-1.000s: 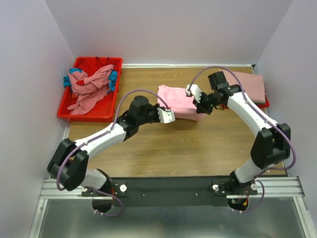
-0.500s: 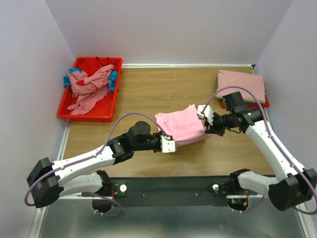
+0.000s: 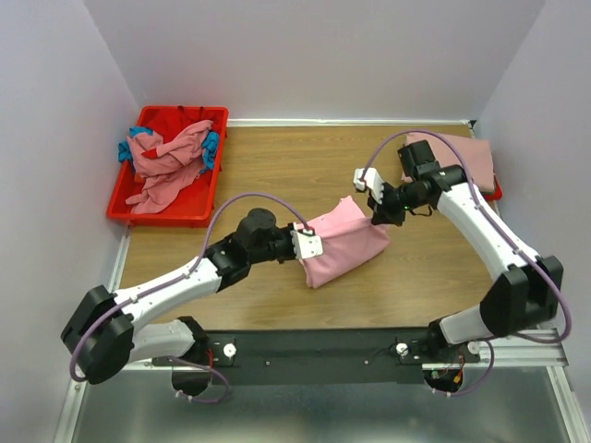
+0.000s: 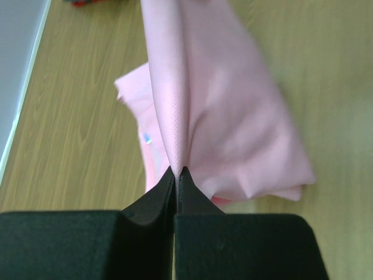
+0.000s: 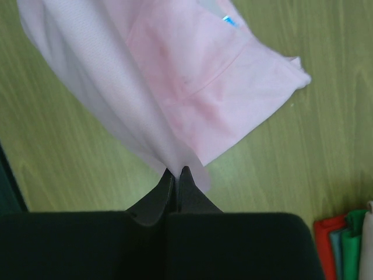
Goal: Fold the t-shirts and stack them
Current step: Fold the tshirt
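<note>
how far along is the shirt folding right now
Done: a folded stack sits at the far right of the table, a dusty rose shirt on top. In hand: the left gripper and right gripper each pinch an edge of the pink t-shirt, which hangs between them. Left: a tangled heap of shirts waits in the red bin.

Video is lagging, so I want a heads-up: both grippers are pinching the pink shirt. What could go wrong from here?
The left gripper and right gripper each pinch only a thin edge of the pink t-shirt, so it may slip. Its lower part looks smooth, but the fold may skew.
</note>
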